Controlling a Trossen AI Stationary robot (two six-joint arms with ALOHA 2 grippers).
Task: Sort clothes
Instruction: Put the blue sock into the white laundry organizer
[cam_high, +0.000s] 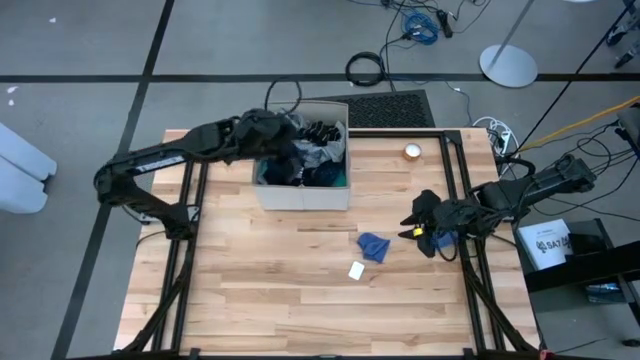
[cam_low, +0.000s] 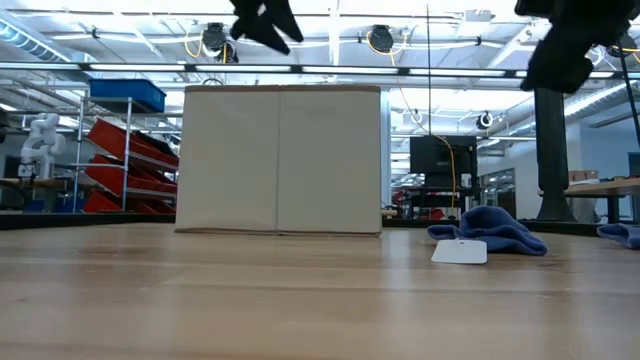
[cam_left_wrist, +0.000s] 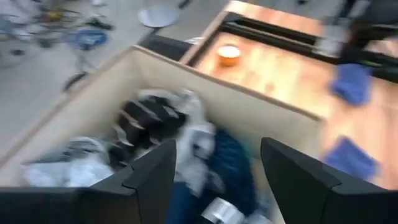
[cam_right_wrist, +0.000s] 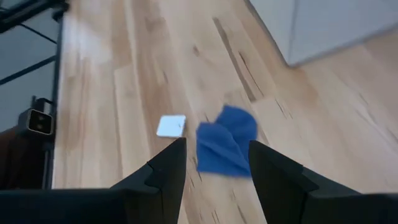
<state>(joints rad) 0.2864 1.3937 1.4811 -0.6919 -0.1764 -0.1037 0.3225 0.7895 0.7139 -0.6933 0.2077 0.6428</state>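
wooden table (cam_high: 250, 280) on a grey floor. left gripper (cam_left_wrist: 214, 177) hovers above the beige box (cam_high: 300, 190), fingers apart, empty; clothes (cam_high: 310, 160) piled inside. small blue piece (cam_high: 374, 246) lies on the table beside a white tag (cam_high: 356, 270). right gripper (cam_right_wrist: 211, 163) hangs near it, half open, empty.

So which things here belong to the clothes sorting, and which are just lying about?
Part of the job:
- clothes heaped in the beige box, striped socks among them
- blue cloth piece on the table
- second blue piece by the right gripper
- left gripper, open over the box

Lying about:
- white tag
- small orange round thing
- cables on the floor
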